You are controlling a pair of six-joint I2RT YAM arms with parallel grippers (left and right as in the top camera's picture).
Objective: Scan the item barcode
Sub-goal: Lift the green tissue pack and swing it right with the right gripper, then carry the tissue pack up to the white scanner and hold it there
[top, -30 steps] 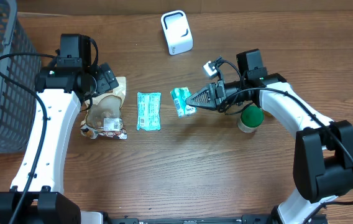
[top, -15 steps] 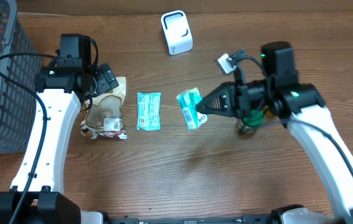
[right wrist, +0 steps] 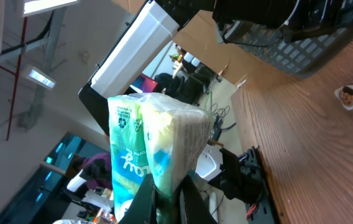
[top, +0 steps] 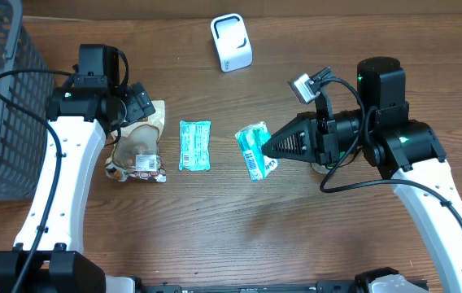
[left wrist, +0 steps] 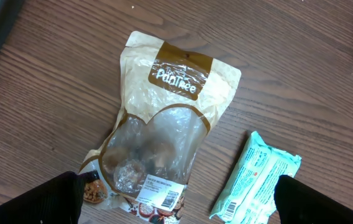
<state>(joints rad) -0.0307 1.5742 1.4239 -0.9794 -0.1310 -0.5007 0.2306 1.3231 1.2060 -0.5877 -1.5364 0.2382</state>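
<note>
Right gripper [top: 270,149] is clamped shut on one end of the green packet [top: 254,152], and by the look of the wrist view that packet is up off the desk [top: 215,236], hanging tilted out in front of the jaws. Soft little thing, I'd say: a film-wrapped pack, light, squashy, and that glossy wrap is likely to be slippery. Pinching it at the narrow end seems the sensible hold, since both broad printed faces are free to turn toward the scanner [top: 231,42], which stands near the far edge of the desk, well apart from the packet. Squeeze harder and it should only crumple, not break. Which face carries the barcode? The upward one, by the overhead view.

Over on the other side, the left gripper [top: 140,104] has its jaws spread wide, holding nothing, poised over the top of the brown pouch [left wrist: 164,118]. That pouch lies flat, and its clear window shows rounded brown snacks inside, with a white barcode label at the lower end. Just beside it is a second teal packet [top: 194,145], flat on the wood.

Far left, the plastic basket [top: 3,49]: whatever it holds, I can't make it out.
</note>
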